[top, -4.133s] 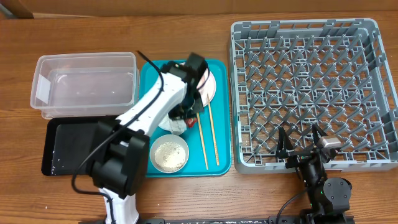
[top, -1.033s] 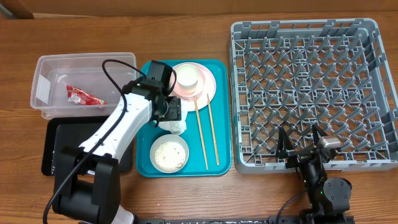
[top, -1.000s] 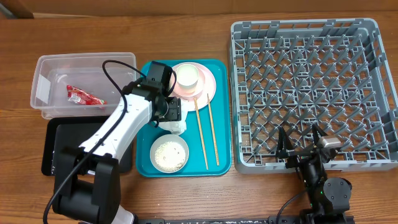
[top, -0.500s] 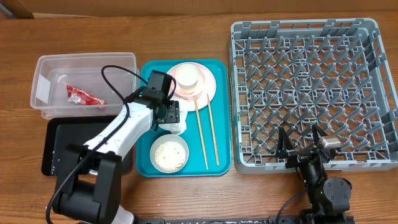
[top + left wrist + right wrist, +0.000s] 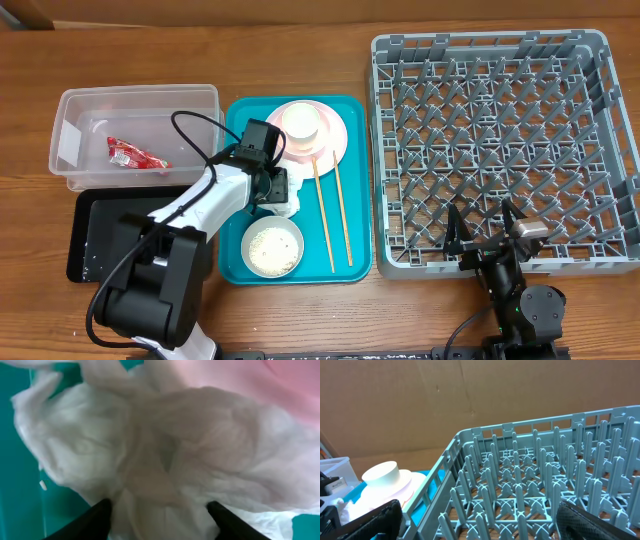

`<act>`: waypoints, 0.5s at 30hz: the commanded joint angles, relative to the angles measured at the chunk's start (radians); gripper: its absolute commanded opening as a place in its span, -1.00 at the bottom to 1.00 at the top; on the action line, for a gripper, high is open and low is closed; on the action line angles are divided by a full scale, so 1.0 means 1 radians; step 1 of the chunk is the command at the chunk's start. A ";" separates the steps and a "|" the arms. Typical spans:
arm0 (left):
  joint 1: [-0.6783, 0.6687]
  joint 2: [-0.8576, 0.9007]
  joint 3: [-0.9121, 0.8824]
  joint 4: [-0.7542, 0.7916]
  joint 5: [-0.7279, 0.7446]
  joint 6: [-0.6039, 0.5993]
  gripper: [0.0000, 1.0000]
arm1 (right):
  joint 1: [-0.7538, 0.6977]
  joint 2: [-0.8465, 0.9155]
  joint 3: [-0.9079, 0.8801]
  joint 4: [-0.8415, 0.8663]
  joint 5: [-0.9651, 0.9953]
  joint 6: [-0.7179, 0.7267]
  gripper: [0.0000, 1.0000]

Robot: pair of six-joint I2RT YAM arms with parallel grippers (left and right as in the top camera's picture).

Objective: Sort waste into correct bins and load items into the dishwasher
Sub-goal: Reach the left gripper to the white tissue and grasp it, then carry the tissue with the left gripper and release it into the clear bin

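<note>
A crumpled white napkin [image 5: 288, 206] [image 5: 165, 450] lies on the teal tray [image 5: 235, 270]. My left gripper [image 5: 274, 189] [image 5: 159, 506] is down on it, open, one black finger [image 5: 97, 519] on either side of the paper. The red wrapper [image 5: 136, 155] lies in the clear tub [image 5: 70, 105]; the black tray [image 5: 100, 240] is in front of that. A white cup [image 5: 302, 122] [image 5: 382, 474] stands on the pink plate [image 5: 335, 140]. A bowl holding rice [image 5: 272, 247] and two chopsticks [image 5: 325, 215] share the teal tray. My right gripper [image 5: 485, 236] [image 5: 480, 521] is open at the grey rack [image 5: 600, 60] front edge.
The rack's upright pegs [image 5: 535, 485] fill the right wrist view, with a cardboard wall [image 5: 470, 400] behind. Bare wooden tabletop [image 5: 300, 315] runs along the front, and the left arm stretches from the black tray across the teal tray's left side.
My left gripper has dropped from beside the plate onto the napkin and its jaws have opened around it. The right arm has not moved.
</note>
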 commanded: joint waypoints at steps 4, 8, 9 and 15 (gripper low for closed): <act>0.000 0.032 -0.001 -0.019 -0.013 -0.004 -0.43 | 0.000 -0.008 -0.010 0.008 0.001 0.003 1.00; 0.000 0.032 0.077 -0.100 -0.014 -0.004 -0.92 | 0.000 -0.008 -0.010 0.008 0.001 0.003 1.00; 0.000 0.032 0.106 -0.126 -0.014 -0.004 -0.92 | 0.000 -0.008 -0.010 0.008 0.001 0.003 1.00; 0.001 0.032 0.362 -0.314 -0.018 -0.004 -0.92 | 0.000 -0.008 -0.010 0.008 0.001 0.003 1.00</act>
